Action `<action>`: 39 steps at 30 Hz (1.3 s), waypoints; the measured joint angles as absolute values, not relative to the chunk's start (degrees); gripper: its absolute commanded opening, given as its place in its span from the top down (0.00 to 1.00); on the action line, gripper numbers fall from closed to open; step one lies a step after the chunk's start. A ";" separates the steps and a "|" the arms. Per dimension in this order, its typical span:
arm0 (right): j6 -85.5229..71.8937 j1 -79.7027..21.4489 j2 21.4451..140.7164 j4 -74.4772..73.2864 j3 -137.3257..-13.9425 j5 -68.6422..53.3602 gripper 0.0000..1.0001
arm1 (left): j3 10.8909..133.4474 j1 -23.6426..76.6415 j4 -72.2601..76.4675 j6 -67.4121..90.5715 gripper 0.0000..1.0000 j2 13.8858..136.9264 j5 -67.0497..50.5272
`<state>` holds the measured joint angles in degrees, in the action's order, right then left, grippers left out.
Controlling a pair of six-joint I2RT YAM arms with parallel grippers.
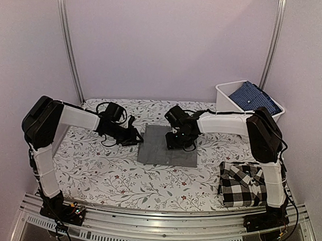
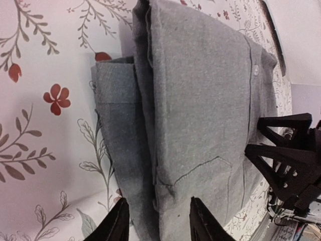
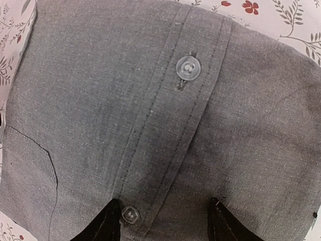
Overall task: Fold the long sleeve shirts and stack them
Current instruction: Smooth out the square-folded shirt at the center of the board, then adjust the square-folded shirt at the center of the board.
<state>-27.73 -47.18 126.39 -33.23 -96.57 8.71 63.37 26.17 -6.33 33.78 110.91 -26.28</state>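
The plain grey long sleeve shirt (image 1: 167, 148) lies folded as a flat rectangle in the middle of the table. My left gripper (image 1: 134, 136) is at its left edge. In the left wrist view the left gripper (image 2: 158, 223) is open, its fingertips (image 2: 118, 221) spread over the shirt's folded edge (image 2: 200, 100) and pinching no cloth. My right gripper (image 1: 177, 140) hovers over the shirt's upper middle. In the right wrist view the right gripper (image 3: 163, 226) is open just above the button placket (image 3: 188, 68). The black-and-white checked shirt (image 1: 242, 184) lies folded at the front right.
A white bin (image 1: 223, 93) holding a blue patterned cloth (image 1: 254, 97) stands at the back right corner. A floral tablecloth (image 1: 106, 171) covers the table. The right arm's lower link passes over the checked shirt's right side. Metal rails run along the near edge.
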 measured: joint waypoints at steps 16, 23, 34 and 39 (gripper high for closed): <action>-26.22 -32.51 115.39 -23.99 -84.90 5.69 0.49 | 80.14 25.93 -6.17 30.81 0.62 123.11 -24.16; -24.75 -30.61 119.74 -19.31 -86.28 2.52 0.54 | 85.73 25.76 -6.74 30.41 0.64 125.51 -24.21; -23.59 -30.30 125.51 -18.26 -90.35 -0.80 0.92 | 87.33 25.69 -7.11 31.31 1.00 127.59 -25.76; -23.24 -30.33 125.54 -18.52 -90.70 -0.78 1.00 | 85.43 25.69 -6.98 32.05 1.00 125.32 -25.50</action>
